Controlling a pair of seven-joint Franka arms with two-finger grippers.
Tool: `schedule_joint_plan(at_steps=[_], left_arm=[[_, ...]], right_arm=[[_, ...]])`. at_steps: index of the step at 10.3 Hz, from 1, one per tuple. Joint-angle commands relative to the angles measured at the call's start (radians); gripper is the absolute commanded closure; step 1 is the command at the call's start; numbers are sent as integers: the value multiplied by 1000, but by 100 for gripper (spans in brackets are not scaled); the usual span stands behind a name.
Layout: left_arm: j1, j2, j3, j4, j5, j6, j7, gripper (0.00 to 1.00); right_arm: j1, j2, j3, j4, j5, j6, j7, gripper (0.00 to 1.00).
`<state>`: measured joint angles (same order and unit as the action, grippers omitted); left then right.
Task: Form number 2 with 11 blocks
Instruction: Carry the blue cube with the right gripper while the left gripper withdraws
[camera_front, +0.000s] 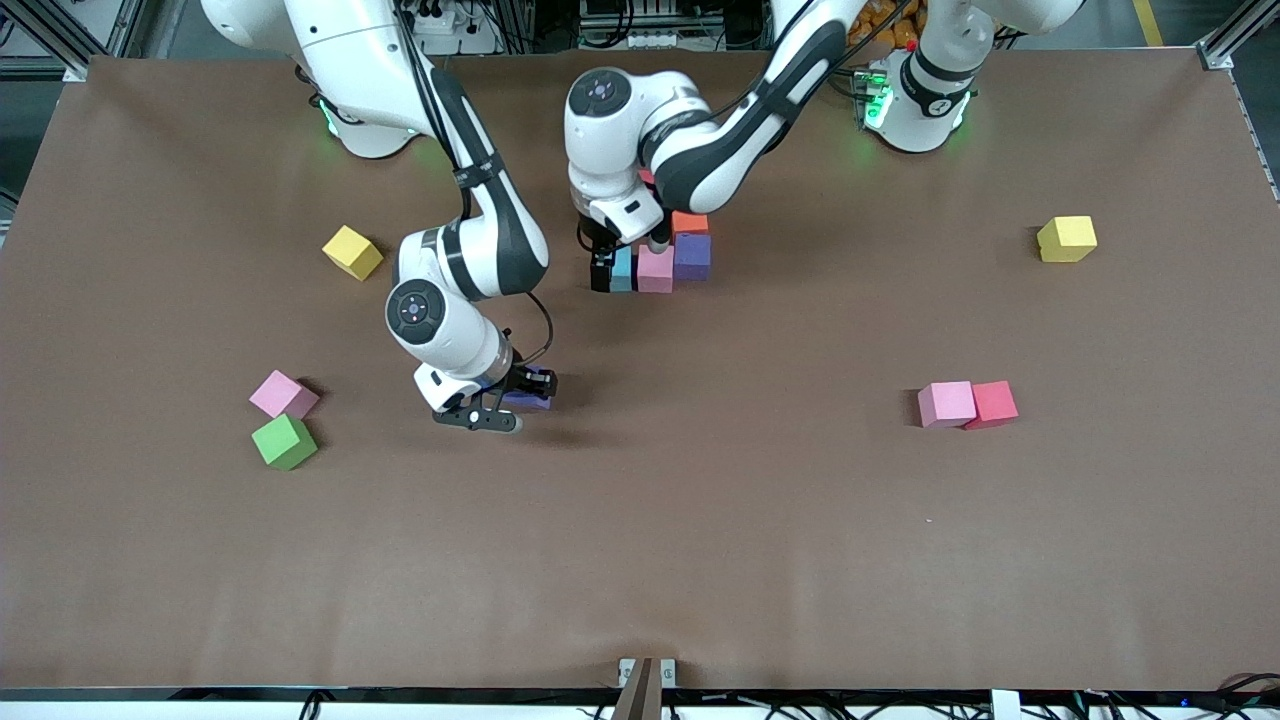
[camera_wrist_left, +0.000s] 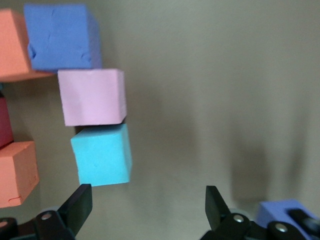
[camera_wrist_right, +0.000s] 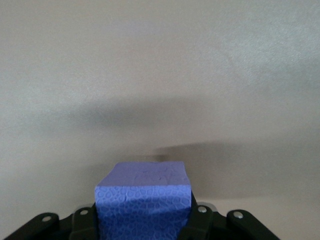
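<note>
Two grippers seen | left gripper (camera_front: 628, 262) released over light blue cube (camera_front: 622, 270) | right gripper (camera_front: 512, 398) grasping purple cube (camera_wrist_right: 143, 202), we note.

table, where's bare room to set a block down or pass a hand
Free: the wide strip of table nearest the front camera, and the stretch between the right gripper, shut on a purple block, and the pink and red pair. Crowded: the block cluster, where the open left gripper sits over the light blue block.
</note>
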<state>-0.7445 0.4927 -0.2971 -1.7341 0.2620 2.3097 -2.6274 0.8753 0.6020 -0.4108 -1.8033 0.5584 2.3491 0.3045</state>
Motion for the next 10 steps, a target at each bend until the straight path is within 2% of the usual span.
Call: schedule_joint_plan(at_steps=[1, 3, 5, 9, 10], left_arm=[[119, -107, -37, -94, -21, -16, 146, 0], [279, -155, -104, -122, -41, -23, 341, 0], [434, -158, -160, -120, -53, -73, 564, 0], [664, -167, -178, -114, -91, -127, 1089, 0], [710, -183, -177, -114, -113, -174, 1242, 0]], right_arm=[[28, -25, -5, -24, 11, 18, 44, 88], [66, -22, -5, -22, 11, 39, 88, 89], [118, -21, -8, -22, 11, 64, 111, 89], [215, -22, -13, -37, 3, 70, 151, 90], [240, -21, -14, -53, -3, 117, 162, 92]])
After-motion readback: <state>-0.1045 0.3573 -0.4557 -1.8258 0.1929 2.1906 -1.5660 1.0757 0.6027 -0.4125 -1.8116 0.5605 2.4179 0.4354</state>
